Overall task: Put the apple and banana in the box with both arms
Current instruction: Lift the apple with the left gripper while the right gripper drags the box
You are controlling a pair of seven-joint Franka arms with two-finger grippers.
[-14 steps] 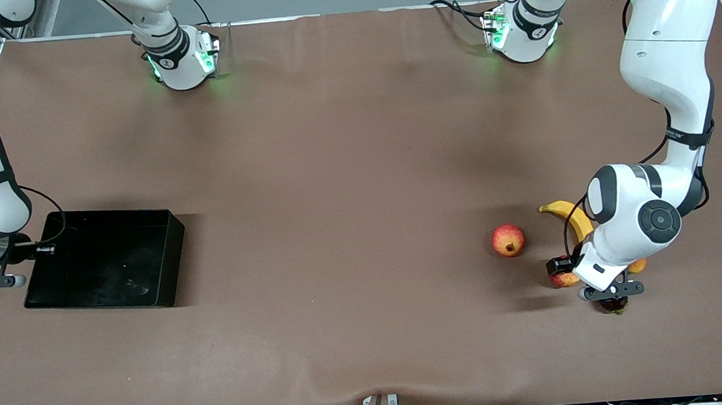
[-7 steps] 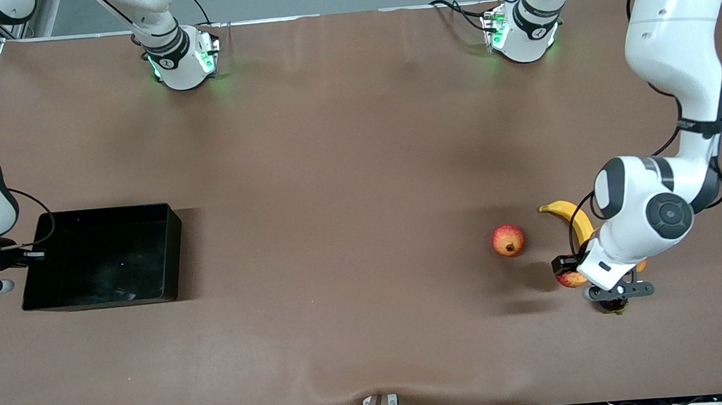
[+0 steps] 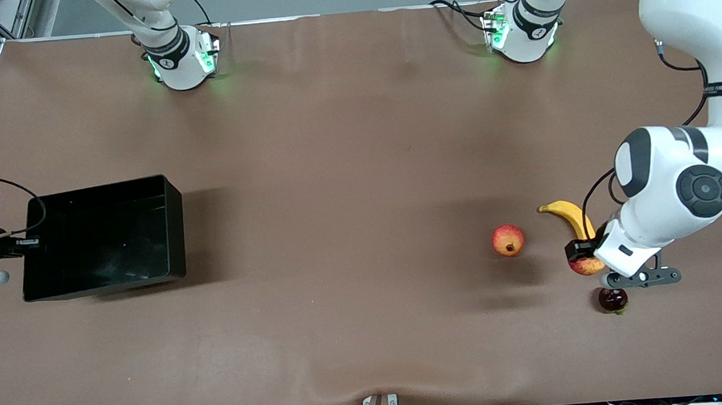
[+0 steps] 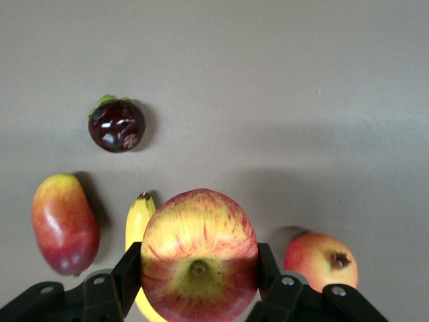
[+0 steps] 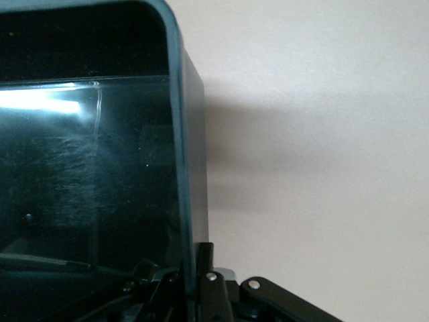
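Note:
The apple [image 3: 586,267], red with yellow streaks, hangs over the table in my left gripper [image 3: 584,258], which is shut on it. In the left wrist view the apple [image 4: 198,255] sits between the two black fingers [image 4: 132,268], stem dimple toward the camera. The yellow banana [image 3: 566,211] lies on the table under the left arm, partly hidden; its tip [image 4: 139,221] shows left of the apple. The black box [image 3: 175,228] is at the right arm's end, tilted. My right gripper [image 3: 24,242] is shut on its wall [image 5: 175,134], with fingers [image 5: 213,278] on either side.
A round red-orange fruit with a dark crown [image 3: 508,240] lies beside the banana, toward the table's middle. A dark purple fruit [image 3: 613,299] lies nearer the front camera. A red-yellow mango [image 4: 65,223] lies next to the banana. Brown table [image 3: 333,166].
My left gripper rose with the apple and drifted toward the left arm's end. My right gripper closed on the box wall, and the box turned and tipped up.

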